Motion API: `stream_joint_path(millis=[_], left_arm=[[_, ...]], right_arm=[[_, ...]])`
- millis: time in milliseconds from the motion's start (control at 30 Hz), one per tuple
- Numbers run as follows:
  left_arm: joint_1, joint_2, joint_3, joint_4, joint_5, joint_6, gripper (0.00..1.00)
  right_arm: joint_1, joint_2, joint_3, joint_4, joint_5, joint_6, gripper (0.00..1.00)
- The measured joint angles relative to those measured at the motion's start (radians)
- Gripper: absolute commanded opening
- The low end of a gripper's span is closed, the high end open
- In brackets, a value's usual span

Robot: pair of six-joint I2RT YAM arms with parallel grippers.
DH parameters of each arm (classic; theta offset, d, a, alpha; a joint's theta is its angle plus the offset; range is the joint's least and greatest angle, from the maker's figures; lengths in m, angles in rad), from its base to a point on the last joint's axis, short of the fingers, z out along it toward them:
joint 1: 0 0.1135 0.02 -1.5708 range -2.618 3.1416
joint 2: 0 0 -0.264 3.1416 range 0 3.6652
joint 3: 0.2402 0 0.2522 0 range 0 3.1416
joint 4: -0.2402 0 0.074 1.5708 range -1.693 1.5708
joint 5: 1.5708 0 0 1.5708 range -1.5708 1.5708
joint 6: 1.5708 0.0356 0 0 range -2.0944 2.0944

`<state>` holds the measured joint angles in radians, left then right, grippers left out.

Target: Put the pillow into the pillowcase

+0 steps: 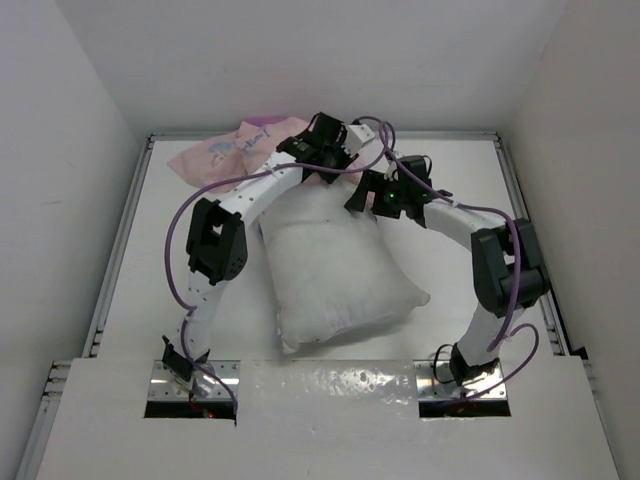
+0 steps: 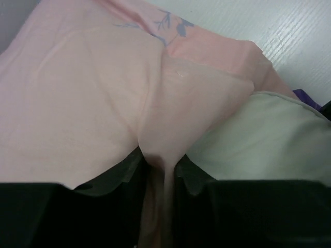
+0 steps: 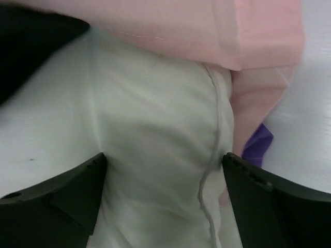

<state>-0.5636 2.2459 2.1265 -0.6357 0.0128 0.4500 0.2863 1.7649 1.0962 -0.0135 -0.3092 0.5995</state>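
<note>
The pillow lies in the middle of the desk. Its long axis runs near to far, with the far end tipped slightly to the left. One short end points at the arm bases and the other reaches under both claws.

At that far end the right claw stands wide, one finger on each side of a seamed bulge of the pillow. I cannot tell whether the fingers press on it.

Just beyond, the left claw is closed narrow on a fold of the pillowcase, which hangs down between its fingers.

The case lies crumpled along the far left of the desk, long axis left to right, pale pink reverse up. Its edge is draped over the pillow's far end, and a purple corner shows beside it.
</note>
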Motion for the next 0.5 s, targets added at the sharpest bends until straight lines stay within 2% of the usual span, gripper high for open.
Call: stream_joint_path(millis=[33, 67, 133, 167, 200, 367, 500], left_arm=[[0.0, 0.0, 0.0, 0.008, -0.003, -0.001, 0.02], [0.0, 0.0, 0.0, 0.01, -0.003, -0.01, 0.0], [0.0, 0.0, 0.007, -0.004, 0.014, -0.01, 0.0], [0.0, 0.0, 0.02, -0.016, 0.027, -0.01, 0.0], [0.002, 0.0, 0.043, -0.04, 0.05, -0.011, 0.0], [0.009, 0.0, 0.187, -0.165, 0.208, -0.009, 0.0], [0.022, -0.007, 0.237, -0.238, 0.279, 0.002, 0.0]], right_arm=[[0.0, 0.014, -0.01, 0.034, -0.018, 0.015, 0.75], [0.0, 0.019, -0.021, 0.067, -0.035, 0.033, 0.55], [0.0, 0.02, -0.048, 0.151, -0.077, 0.073, 0.29], [0.002, 0.021, -0.06, 0.188, -0.096, 0.091, 0.04], [0.003, 0.027, -0.069, 0.218, -0.113, 0.11, 0.0], [0.015, 0.045, -0.072, 0.305, -0.158, 0.169, 0.0], [0.051, 0.026, -0.073, 0.333, -0.149, 0.168, 0.0]])
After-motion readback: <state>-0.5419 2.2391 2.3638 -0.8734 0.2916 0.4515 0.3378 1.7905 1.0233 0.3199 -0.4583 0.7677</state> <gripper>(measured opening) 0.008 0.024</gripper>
